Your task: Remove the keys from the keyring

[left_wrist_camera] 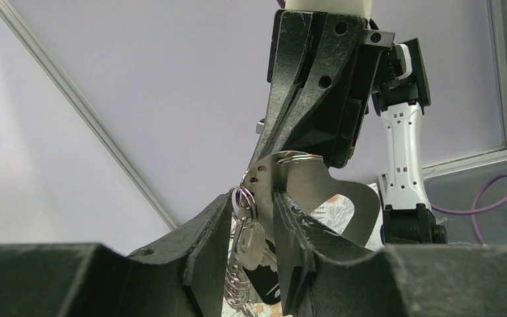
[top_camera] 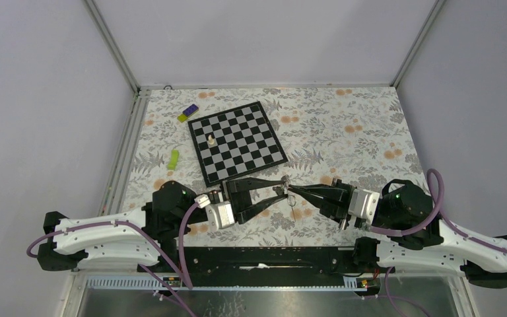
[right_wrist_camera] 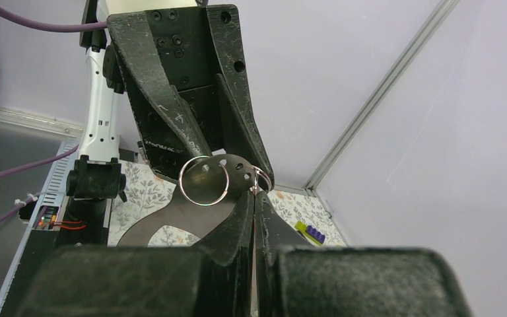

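Mid-air over the near part of the flower-patterned table [top_camera: 343,132], between the two arms: one key bundle, met by both grippers tip to tip. Left gripper [top_camera: 278,192]: jaws part-way closed, still closing around the holed end of a flat, curved silvery metal plate [left_wrist_camera: 307,177]. Between its dark fingers [left_wrist_camera: 214,228]: a small thin wire keyring [left_wrist_camera: 243,198] at the plate's holed edge, with small silvery keys [left_wrist_camera: 249,239] hanging below it, clear of the table; beneath them a dark piece, too hidden to name. Right gripper [top_camera: 292,190]: fingers pressed fully together, tips right at the keyring from the opposite side; actual pinch on the wire not resolvable. Larger thin wire ring [right_wrist_camera: 181,180]: lying over the plate's face, apparently through one of its holes, just beside the right fingertips. Farther back on the table, well apart from the bundle: a black-and-pale chessboard [top_camera: 251,132] with one white chess piece [top_camera: 210,139] upright on it; left of the board, a green strip [top_camera: 173,158] and a yellow-and-purple block [top_camera: 188,113].
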Available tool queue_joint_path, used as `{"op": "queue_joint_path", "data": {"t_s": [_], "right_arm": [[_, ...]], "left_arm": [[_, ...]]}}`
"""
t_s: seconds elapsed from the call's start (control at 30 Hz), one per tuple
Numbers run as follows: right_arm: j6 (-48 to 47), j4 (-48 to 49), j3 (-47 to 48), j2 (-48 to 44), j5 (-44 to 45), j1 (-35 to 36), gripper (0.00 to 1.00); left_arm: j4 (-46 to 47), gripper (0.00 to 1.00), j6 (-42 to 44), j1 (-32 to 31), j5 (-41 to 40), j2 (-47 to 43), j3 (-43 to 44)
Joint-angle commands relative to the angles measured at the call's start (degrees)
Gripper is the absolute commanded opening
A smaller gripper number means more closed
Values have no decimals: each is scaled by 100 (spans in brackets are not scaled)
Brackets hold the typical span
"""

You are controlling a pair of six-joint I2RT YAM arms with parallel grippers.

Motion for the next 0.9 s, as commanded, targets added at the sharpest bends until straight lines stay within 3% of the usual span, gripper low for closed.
{"op": "queue_joint_path", "data": {"t_s": [0.0,0.2,0.57,0.87], "right_arm": [[51,362,151,-2,-113,4,0],[33,336,137,-70,-55,4,0],[-6,335,108,-162,79,4,0],[3,318,90,-180,80,4,0]], "left_arm": [[315,33,-10,7,51,10,104],[314,25,-9,1,19,-5,95],[305,21,-41,4,-57,-105,43],[292,10,-37,7,-66,-133,36]]}}
